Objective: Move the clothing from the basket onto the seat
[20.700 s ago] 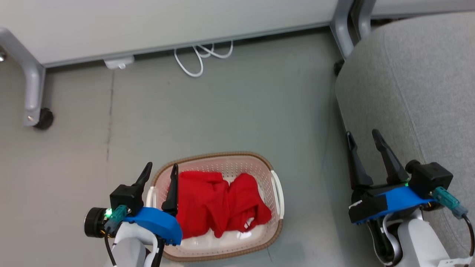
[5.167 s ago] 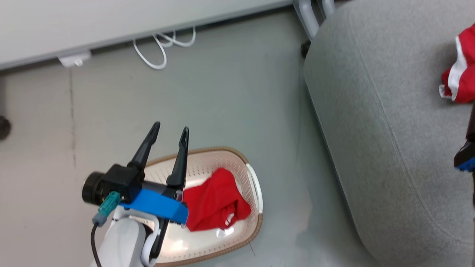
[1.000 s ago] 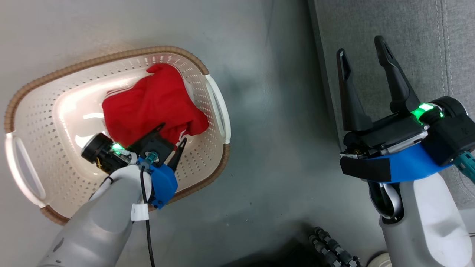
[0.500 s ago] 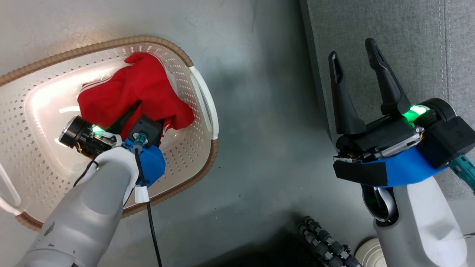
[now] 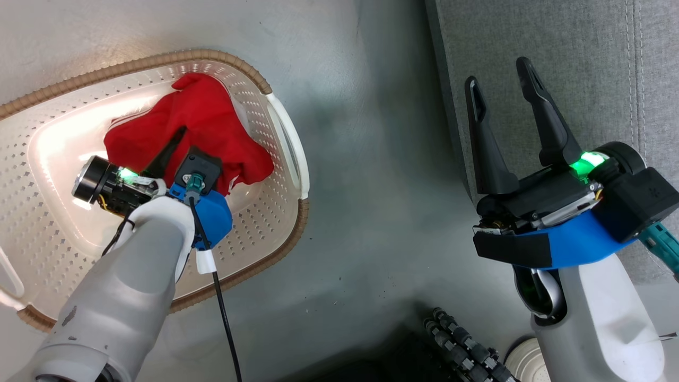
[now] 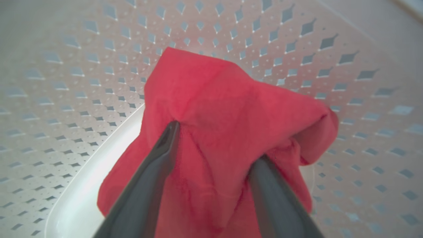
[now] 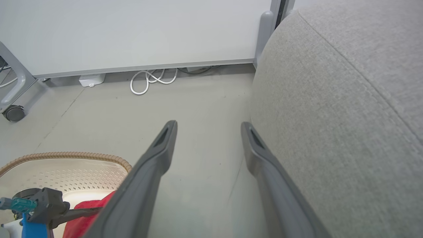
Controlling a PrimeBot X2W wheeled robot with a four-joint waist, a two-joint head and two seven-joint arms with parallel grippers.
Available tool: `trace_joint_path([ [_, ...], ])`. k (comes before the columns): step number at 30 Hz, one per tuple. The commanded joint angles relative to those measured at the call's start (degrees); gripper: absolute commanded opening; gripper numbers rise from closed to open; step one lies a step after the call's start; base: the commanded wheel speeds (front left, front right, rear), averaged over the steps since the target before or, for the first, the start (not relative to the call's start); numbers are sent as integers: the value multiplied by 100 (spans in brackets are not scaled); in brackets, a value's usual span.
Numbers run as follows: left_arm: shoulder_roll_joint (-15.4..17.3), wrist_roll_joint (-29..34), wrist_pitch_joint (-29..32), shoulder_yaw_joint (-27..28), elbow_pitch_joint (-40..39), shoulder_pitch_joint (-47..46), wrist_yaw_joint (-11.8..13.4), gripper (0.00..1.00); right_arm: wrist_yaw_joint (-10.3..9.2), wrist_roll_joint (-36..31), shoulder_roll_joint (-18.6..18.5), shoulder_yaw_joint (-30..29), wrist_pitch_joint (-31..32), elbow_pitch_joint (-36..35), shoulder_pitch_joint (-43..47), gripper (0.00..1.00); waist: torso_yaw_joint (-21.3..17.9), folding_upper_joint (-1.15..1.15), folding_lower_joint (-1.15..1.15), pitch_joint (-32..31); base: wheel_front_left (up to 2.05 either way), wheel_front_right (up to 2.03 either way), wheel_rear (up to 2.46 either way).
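- Two long fingers of the left gripper (image 6: 216, 142), down inside the basket (image 5: 159, 55): stand spread, tips sunk into red cloth with a raised fold between them; clamp nothing yet.
- Likewise the right gripper (image 5: 497, 74): stands wide apart and bare, hangs over the floor (image 5: 371, 185) just beside the seat's rounded edge.
- Red garment (image 5: 212, 122), the clothing to shift: lies bunched in the basket toward the end with the white handle (image 5: 289, 138) that faces the seat, heaped against the perforated wall.
- Handling, as a judgement: looks light, limp and soft, with no stiffness to lever on; likely drapes and trails once lifted, so may snag on the basket's rim or slip out of a shallow pinch.
- Best hold, probably: on the thick ridge between the left fingers, deep enough to catch several layers, rather than on a thin hem or the flat cloth near the basket's bottom.
- Calls for a high lift, to carry the hanging tail over the rim before any swing across.
- Seat (image 5: 557, 42): rises grey and broad past the strip of floor, apart from the basket; shows stitched seams.
- Farthest, in the right wrist view: white cable (image 7: 148, 79), looped on the floor at the foot of a pale panel (image 7: 132, 33).
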Motion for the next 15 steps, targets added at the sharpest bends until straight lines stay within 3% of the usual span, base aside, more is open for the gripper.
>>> trace_joint_path([
  [1, 4, -41, -15, 1, 28, -108, -37, 0, 1, 17, 4, 0, -41, 12, -46, 100, 2, 0, 0, -1, 0, 0, 0],
  [15, -151, -189, -15, -4, 165, -88, -108, 0, 1, 10, 4, -47, -40, 29, -13, 100, 52, 0, 0, -95, 0, 0, 0],
])
